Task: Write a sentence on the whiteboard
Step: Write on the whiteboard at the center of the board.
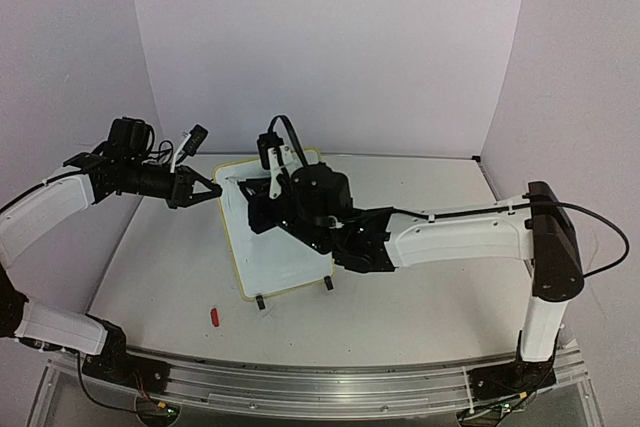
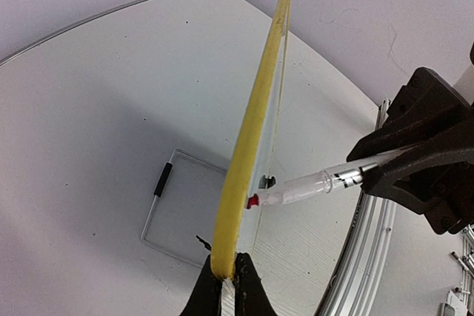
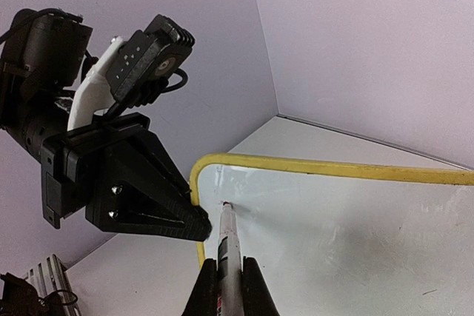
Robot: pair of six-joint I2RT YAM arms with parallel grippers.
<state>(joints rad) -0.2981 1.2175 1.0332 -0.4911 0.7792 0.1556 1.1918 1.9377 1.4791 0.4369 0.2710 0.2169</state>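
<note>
1. Where its far-left corner lies, the small yellow-rimmed white whiteboard is pinched in the fully closed left pincer.
2. Over the white counter, a thin clear-barrelled marker is gripped by the closed right pincer, tip against the board.

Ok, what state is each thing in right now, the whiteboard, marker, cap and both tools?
Whiteboard: rim clamped by left tool, no writing visible.
Marker: uncapped, held by right tool, tip at the whiteboard.
Cap: off, lying on the table.
Left tool: shut on the whiteboard's rim.
Right tool: shut on the marker.
</note>
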